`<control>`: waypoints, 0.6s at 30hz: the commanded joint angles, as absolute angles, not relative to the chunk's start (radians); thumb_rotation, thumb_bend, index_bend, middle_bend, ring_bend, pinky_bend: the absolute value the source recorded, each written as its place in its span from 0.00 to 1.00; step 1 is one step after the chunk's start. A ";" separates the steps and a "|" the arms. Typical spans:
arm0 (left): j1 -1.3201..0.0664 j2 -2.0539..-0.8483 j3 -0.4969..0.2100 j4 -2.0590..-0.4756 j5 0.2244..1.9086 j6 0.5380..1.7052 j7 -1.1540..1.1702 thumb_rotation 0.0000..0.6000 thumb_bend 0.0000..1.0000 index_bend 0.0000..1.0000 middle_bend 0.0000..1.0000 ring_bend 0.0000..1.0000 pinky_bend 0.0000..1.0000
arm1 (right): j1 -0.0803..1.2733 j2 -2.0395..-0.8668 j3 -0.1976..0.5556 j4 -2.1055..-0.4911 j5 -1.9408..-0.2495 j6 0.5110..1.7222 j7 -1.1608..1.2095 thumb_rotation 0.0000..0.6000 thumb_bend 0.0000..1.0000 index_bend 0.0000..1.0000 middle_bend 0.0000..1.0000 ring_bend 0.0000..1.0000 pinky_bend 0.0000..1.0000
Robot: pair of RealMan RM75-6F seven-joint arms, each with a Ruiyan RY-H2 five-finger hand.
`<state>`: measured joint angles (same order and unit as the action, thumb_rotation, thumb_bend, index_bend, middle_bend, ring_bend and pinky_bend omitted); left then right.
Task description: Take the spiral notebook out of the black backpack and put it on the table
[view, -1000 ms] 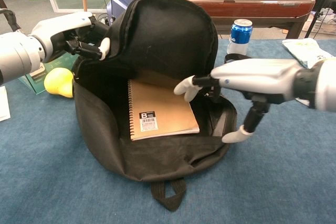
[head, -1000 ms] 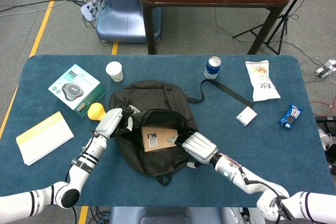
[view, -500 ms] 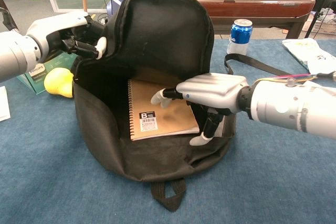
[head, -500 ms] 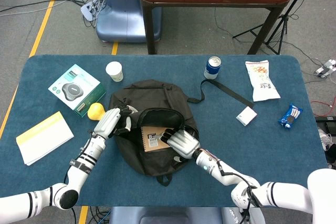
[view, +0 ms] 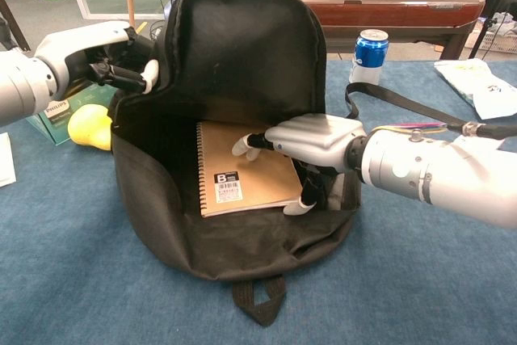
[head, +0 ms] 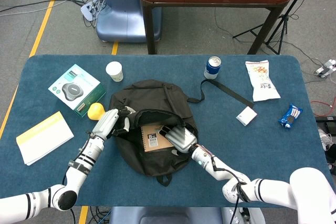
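item: brown-covered spiral notebook, flat inside open black fabric backpack, mid-table. light, stiff, slick cover, i judge. my right hand spans its right edge, grip unclear; left hand grips the flap.

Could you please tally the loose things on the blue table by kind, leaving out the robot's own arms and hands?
Bags: 1, the backpack
Paper goods: 2, the notebook and the yellow-edged pad
Boxes: 2, the teal box and the small white box
Drinks: 2, the can and the paper cup
Snack packets: 2, white and blue
Yellow fruit: 1
Total: 10
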<state>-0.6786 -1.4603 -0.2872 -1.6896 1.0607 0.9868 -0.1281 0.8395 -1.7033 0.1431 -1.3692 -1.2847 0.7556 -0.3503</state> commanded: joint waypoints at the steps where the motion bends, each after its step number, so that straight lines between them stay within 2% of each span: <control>1: -0.678 -1.460 -0.286 -1.690 1.060 0.986 -0.129 1.00 0.69 0.63 0.38 0.27 0.10 | 0.842 -1.719 0.136 -1.346 -1.289 0.768 -0.352 1.00 0.20 0.15 0.20 0.13 0.28; 18: -0.675 -1.459 -0.280 -1.696 1.067 0.983 -0.133 1.00 0.69 0.63 0.38 0.27 0.10 | 0.850 -1.801 0.119 -1.233 -1.319 0.815 -0.337 1.00 0.20 0.15 0.18 0.13 0.26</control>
